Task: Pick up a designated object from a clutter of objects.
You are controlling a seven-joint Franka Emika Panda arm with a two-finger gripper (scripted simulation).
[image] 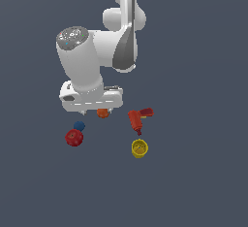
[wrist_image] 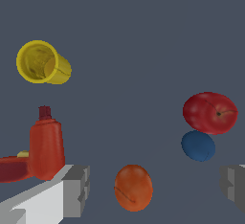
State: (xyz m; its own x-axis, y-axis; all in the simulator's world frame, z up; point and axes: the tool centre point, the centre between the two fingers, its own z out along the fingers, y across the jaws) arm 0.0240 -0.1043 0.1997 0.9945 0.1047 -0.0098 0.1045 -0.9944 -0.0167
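The light is even and soft in both views, neither bright nor dim. The worktop (image: 203,182) is a flat dark grey-blue with almost no shadows on it. The white arm (image: 85,66) shows gentle shading and no glare. The exterior view is slightly soft; edges in the wrist view are sharper, without distortion.

Surface (image: 203,172): one, plain dark slate grey-blue, flat, matte, unmarked; it fills both views edge to edge, with no rim, seam or boundary visible anywhere on it.
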